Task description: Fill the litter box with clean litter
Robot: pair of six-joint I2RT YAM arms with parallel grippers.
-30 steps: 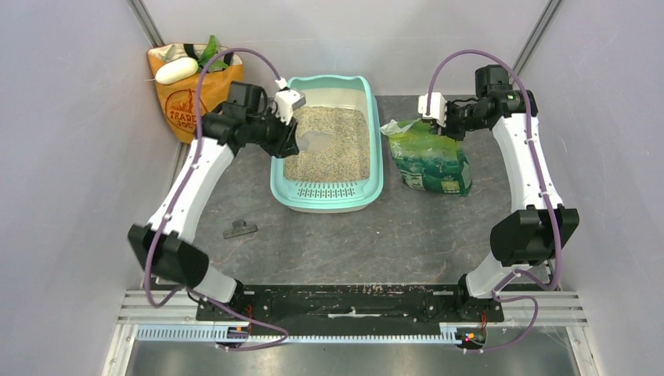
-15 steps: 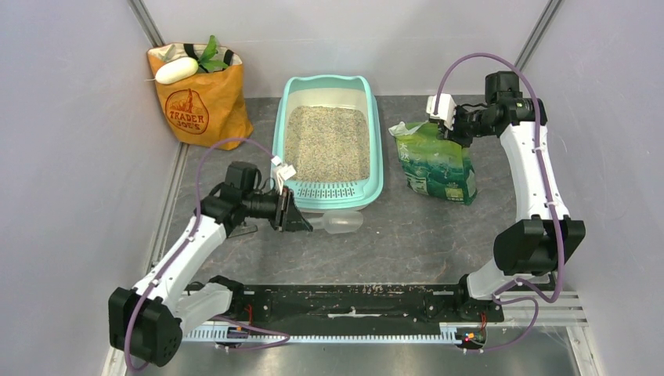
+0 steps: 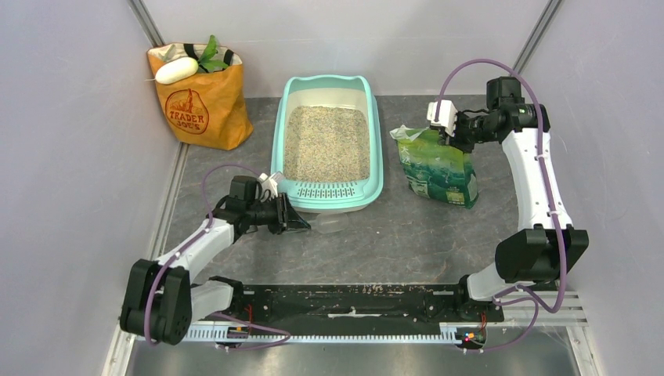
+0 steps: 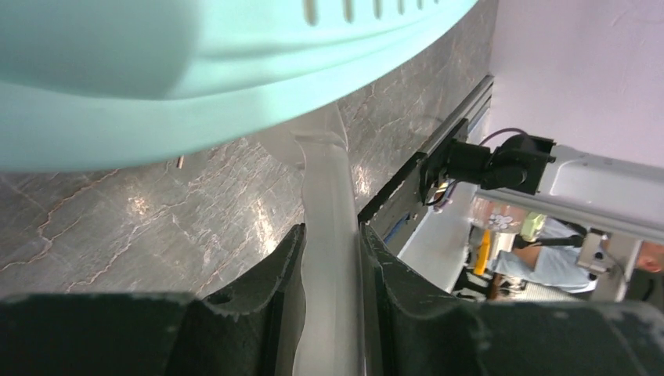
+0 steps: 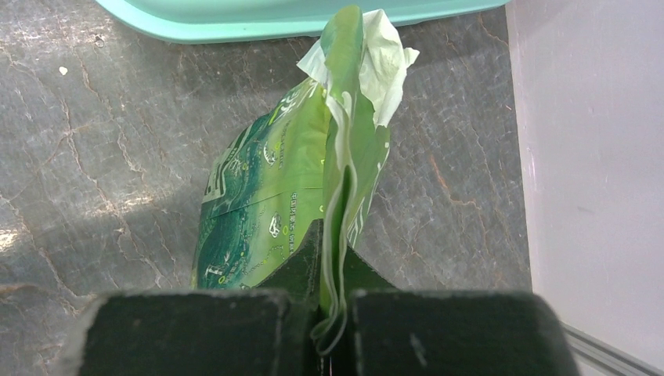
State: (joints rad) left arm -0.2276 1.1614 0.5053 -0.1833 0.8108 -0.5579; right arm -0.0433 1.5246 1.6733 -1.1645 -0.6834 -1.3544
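Now the left gripper has swung back from over the large mint-teal plastic litter box to the table at the box's 6 o'clock. It is still clamped on the handle of the clear plastic scoop, which looks empty. Beige, sandy clean litter covers the box floor at 12 o'clock. At 2 o'clock the right gripper keeps the green printed plastic bag pinched upright. Filling looks nearly done.

I record: box mint-teal, cream inside; litter speckled beige; bag in right gripper green, printed; scoop in left gripper clear; table grey, veined.
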